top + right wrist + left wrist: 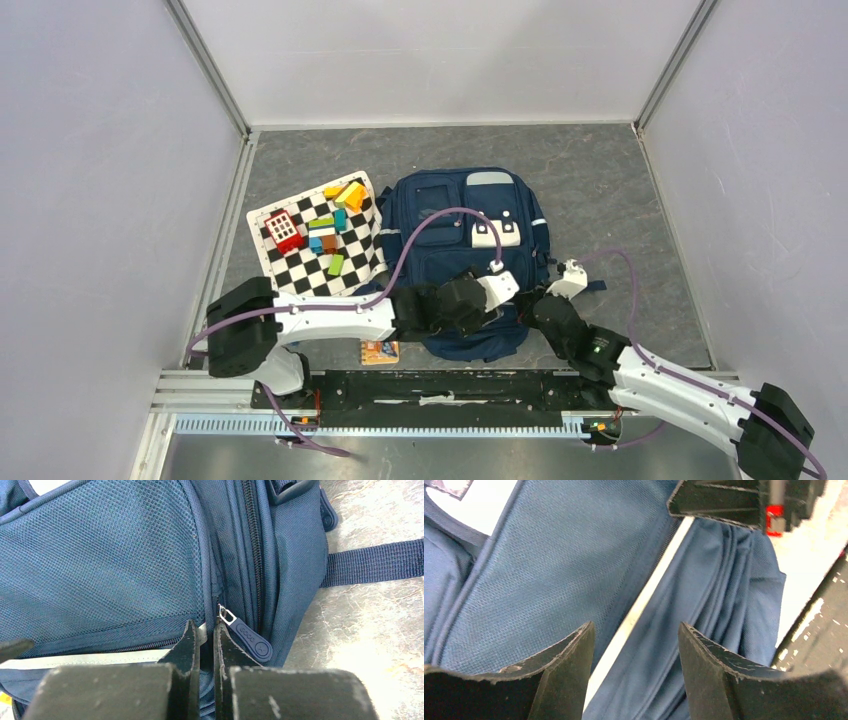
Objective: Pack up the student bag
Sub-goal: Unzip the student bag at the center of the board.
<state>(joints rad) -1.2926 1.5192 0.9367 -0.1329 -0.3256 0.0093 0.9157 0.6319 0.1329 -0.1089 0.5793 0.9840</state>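
A: Bag (430, 250)?
B: Centre of the overhead view, lying flat. Soft, floppy cloth; probably sags if lifted.
A: Grippers?
B: Left gripper (635, 626) spread wide, empty, above the fabric. Right gripper (204, 625) nearly closed at the seam; can't tell if it pinches anything. Best hold: zip pull (247, 636), just right of it.
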